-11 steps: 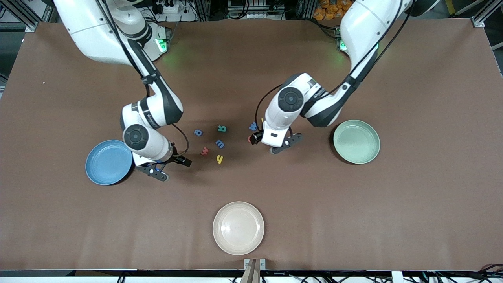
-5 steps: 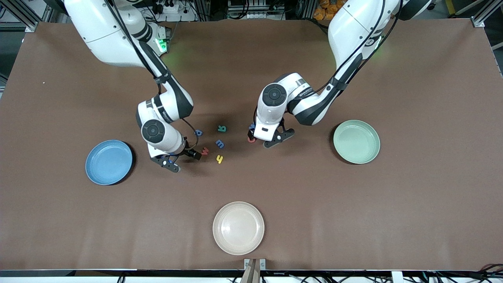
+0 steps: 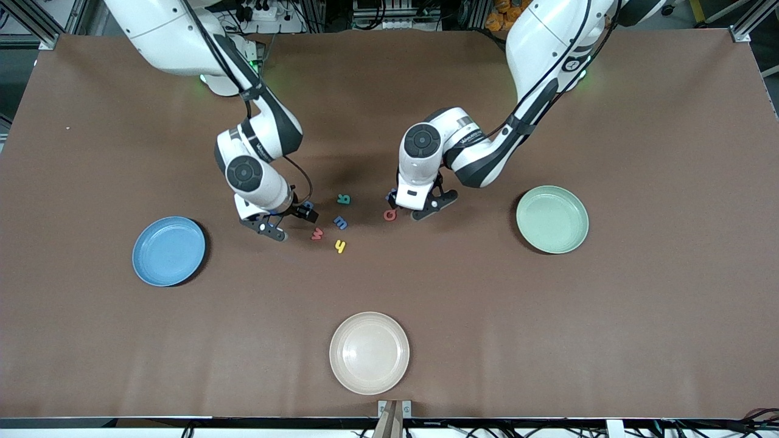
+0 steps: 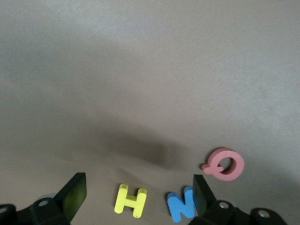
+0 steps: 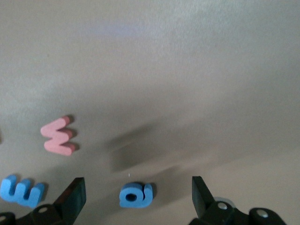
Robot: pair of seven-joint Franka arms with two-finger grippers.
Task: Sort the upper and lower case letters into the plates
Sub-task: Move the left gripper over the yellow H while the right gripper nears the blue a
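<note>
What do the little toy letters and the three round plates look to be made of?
The small flat toy letters, such as the red Q and yellow H, look like matte foam: thick, soft-edged, no shine. The blue plate, mint green plate and cream-white plate look like smooth moulded plastic with a faint sheen, though that is uncertain.

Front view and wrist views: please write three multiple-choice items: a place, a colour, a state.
1. Which plate lies nearest to the front camera? A the blue one; B the cream-white plate; C the mint green one.
2. What colour is the letter Q? A yellow; B teal; C red.
3. How are the two grippers? A both open; B both shut; C one shut on a letter.
Answers: B, it lies lowest in the front view; C, the Q is pinkish red; A, the right gripper over the blue a and the left gripper over the yellow H show spread fingers.
</note>
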